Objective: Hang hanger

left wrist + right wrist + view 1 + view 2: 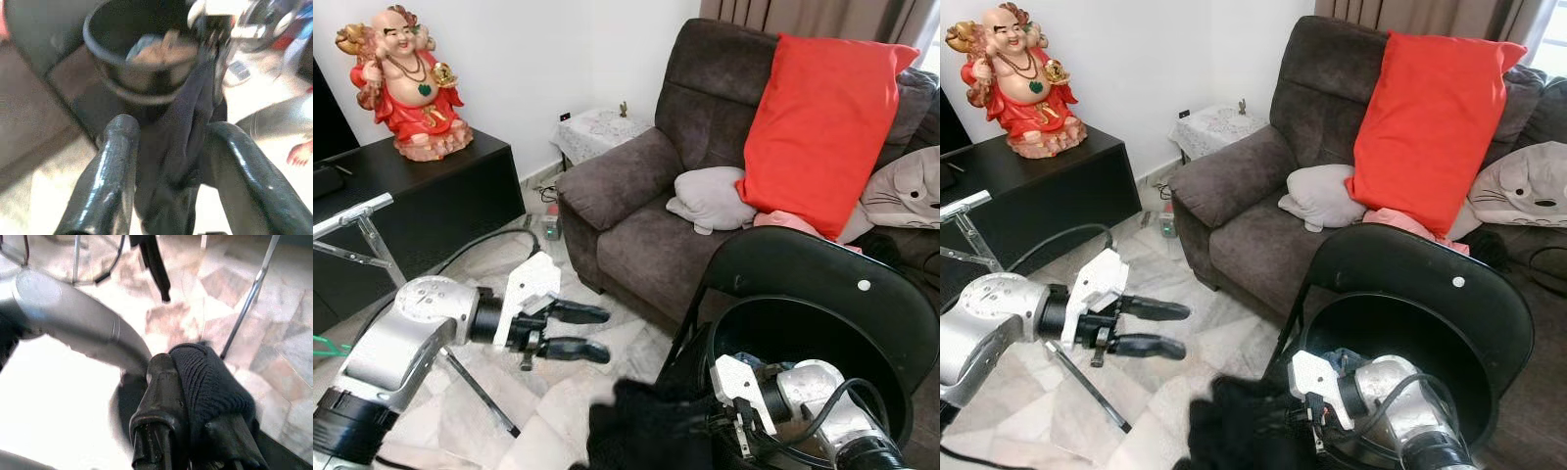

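On my far left a black cabinet (431,196) carries a red laughing Buddha statue (403,78), and in front of it stand the thin metal legs of a drying rack (372,245). Between that rack and the brown sofa (636,206) there is a stretch of bare marble floor (499,411).

My left gripper (597,333) hovers over that open floor, arm reaching forward and level, its two black fingers apart with nothing between them, pointing toward the dark garment (646,431).

That black knit garment hangs from my right gripper, outside the black laundry bin (822,294), which stands on a folding chair just in front of the sofa cushions, with a red pillow (822,127) behind it. My right gripper (195,406) reaches down at the bin's near rim, its fingers closed on a fold of the garment. I cannot make out a hanger anywhere.
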You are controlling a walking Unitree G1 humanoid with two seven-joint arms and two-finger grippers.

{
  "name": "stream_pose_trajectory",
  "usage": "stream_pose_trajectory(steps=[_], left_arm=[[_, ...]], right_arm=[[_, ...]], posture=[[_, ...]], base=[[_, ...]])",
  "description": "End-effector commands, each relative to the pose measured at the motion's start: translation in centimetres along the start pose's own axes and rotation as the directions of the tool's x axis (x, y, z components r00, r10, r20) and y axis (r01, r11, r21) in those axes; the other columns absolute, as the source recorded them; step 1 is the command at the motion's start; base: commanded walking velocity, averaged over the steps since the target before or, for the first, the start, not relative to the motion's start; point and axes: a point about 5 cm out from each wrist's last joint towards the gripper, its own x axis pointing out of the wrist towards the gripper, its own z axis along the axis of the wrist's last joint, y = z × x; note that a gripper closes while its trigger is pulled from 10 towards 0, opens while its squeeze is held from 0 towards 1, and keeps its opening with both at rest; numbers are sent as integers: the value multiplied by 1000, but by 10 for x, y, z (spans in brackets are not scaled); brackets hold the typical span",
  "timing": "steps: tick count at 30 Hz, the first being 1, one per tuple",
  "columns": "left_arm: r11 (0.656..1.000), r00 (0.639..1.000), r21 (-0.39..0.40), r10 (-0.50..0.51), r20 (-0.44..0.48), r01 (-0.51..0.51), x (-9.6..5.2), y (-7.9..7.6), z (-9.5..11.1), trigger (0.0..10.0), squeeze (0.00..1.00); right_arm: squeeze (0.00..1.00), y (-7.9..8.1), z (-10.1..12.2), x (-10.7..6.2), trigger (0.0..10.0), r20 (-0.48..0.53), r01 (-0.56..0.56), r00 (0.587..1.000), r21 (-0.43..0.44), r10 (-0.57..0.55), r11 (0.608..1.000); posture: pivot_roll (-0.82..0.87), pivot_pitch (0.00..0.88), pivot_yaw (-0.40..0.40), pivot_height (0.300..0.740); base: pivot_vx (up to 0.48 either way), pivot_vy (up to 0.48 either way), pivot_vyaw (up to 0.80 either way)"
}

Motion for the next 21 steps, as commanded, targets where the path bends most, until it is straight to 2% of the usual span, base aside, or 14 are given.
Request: stream_pose_trajectory(steps=[1, 2, 3, 4, 5, 7, 9, 10, 12, 16, 18, 21], left_arm=[[999, 992, 26, 26, -123, -23, 0, 0, -14, 10000, 1000], [999, 985, 37, 39, -169, -34, 1, 0, -21, 10000, 1000], [997, 979, 56, 70, -193, -61, 4, 1, -27, 10000, 1000], [997, 979, 56, 70, -193, -61, 4, 1, -27, 10000, 1000], [993, 981, 67, 110, -162, -100, 11, 3, -25, 10000, 1000], [988, 982, 84, 143, -127, -133, 18, 5, -22, 10000, 1000], [984, 983, 102, 158, -98, -148, 26, 5, -18, 10000, 1000], [984, 985, 107, 152, -87, -142, 31, 3, -16, 10000, 0], [986, 990, 125, 117, -73, -107, 41, -2, -14, 10000, 0], [986, 991, 141, 103, -80, -91, 48, -4, -14, 10000, 0], [992, 997, 118, 57, -59, -50, 53, -8, -11, 10000, 0], [994, 999, 107, -11, -49, 16, 57, -16, -9, 10000, 0]], right_arm=[[0, -6, 5, -3, 0, -77, 3, 997, -81, -9, 997], [0, -6, 3, -3, 0, -135, -8, 991, -108, -6, 994], [0, -6, -1, -3, 0, -248, -34, 969, -163, -7, 986], [0, -6, -1, -3, 0, -248, -34, 969, -163, -7, 986], [0, -8, -5, -3, 0, -337, -57, 941, -210, -17, 976], [0, -10, -4, -2, 0, -368, -63, 929, -239, -31, 969], [0, -13, 1, 3, 0, -352, -50, 935, -257, -45, 965], [0, -15, 5, 5, 0, -348, -45, 936, -272, -55, 961], [0, -23, 12, 7, 0, -385, -45, 918, -337, -94, 940], [0, -29, 19, 9, 0, -415, -66, 902, -399, -116, 915], [0, -36, 27, 9, 0, -451, -84, 880, -458, -150, 885], [0, -57, 48, 5, 0, -489, -70, 825, -586, -284, 807]], posture=[[22, 36, 30, 740], [22, 36, 30, 740], [17, 41, 28, 740], [17, 41, 28, 740], [17, 42, 27, 740], [21, 43, 24, 740], [25, 45, 23, 740], [25, 45, 22, 740], [20, 46, 22, 740], [17, 47, 21, 740], [13, 47, 17, 740], [15, 46, 14, 740]], base=[[0, 0, 0], [0, 0, 0], [0, 0, 0], [0, 0, 0], [0, 0, 0], [0, 0, 0], [0, 0, 0], [0, 0, 0], [0, 0, 0], [0, 0, 0], [0, 0, 0], [0, 0, 0]])
